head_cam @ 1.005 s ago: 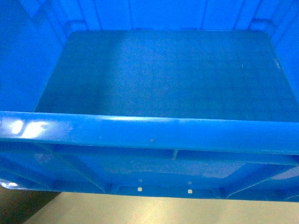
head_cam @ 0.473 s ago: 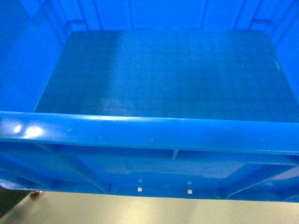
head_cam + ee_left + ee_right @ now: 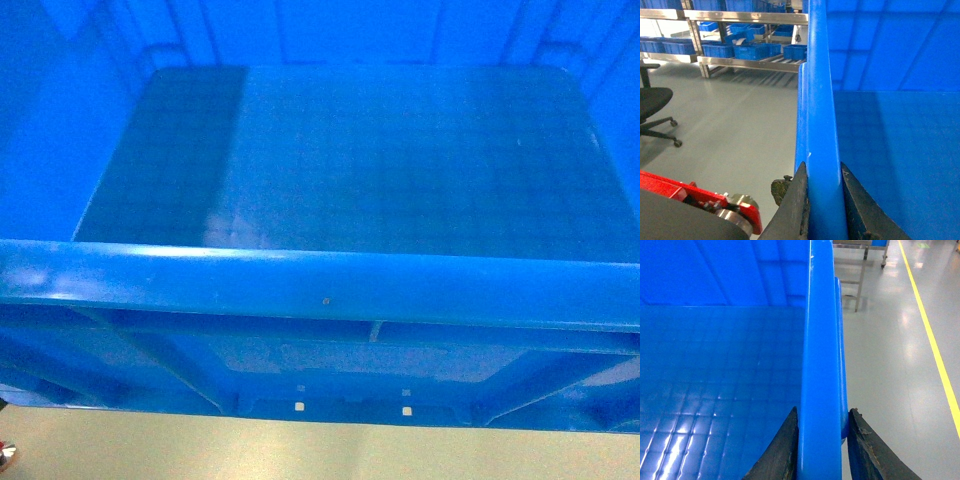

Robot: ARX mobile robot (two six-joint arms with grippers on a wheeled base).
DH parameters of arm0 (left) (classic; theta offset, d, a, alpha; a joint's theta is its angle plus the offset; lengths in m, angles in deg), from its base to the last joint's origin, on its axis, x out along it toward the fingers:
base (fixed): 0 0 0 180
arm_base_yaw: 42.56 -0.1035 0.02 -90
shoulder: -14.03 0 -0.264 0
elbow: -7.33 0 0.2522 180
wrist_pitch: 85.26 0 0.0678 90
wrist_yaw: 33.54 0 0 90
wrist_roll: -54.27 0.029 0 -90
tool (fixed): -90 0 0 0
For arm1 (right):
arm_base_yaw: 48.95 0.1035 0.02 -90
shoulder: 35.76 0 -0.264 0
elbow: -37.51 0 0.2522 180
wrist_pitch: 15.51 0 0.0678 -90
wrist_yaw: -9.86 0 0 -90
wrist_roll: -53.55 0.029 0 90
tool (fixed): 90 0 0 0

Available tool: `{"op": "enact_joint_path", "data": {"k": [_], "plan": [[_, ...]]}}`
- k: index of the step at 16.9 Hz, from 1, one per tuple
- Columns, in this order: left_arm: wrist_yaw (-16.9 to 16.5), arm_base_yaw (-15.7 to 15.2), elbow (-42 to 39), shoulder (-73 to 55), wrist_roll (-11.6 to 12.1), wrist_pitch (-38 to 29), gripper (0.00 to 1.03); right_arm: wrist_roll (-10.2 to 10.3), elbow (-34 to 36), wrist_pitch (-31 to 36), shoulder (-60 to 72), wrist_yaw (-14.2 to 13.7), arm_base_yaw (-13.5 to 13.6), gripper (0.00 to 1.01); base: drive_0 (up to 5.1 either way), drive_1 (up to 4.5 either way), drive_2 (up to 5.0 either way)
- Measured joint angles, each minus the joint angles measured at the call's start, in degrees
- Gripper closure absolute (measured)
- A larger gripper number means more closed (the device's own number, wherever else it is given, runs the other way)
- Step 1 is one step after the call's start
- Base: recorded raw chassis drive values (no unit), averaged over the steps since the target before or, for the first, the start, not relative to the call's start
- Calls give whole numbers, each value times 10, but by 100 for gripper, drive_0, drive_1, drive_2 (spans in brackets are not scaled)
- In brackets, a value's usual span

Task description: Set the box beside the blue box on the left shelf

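The box [image 3: 360, 160], a big bright-blue crate, fills the head view, its thick near rim [image 3: 320, 290] running across with a small dark speck on it. Neither gripper shows there. My left gripper [image 3: 822, 170] is shut on the box's left rim [image 3: 820, 100], one finger outside and one inside the wall. In the same way, my right gripper [image 3: 824, 411] is shut on the right rim [image 3: 821, 330]. A metal shelf [image 3: 750, 17] far back in the left wrist view holds several blue boxes [image 3: 755, 50]; I cannot tell which one the task means.
A black office chair [image 3: 652, 107] stands on the grey floor at the left. A red part with a metal wheel [image 3: 700, 197] sits low by my left arm. On the right, a yellow floor line [image 3: 930, 340] runs past a metal rack's legs [image 3: 860, 270].
The box keeps its place in the head view. Beneath it, the dark patch at lower left has slid away and pale floor shows; the bright glints on the rim have faded.
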Motion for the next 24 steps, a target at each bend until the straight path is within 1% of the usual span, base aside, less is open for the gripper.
{"op": "enact_joint_path", "data": {"k": [13,24], "plan": [[0,0,0,0,0,0,93,0,0,0,0,0,0,80,-154,-154,-154],[1,1,0,-1,0,0,93,-1,0,0,0,-2,0,80,-3,-3,-3]]}}
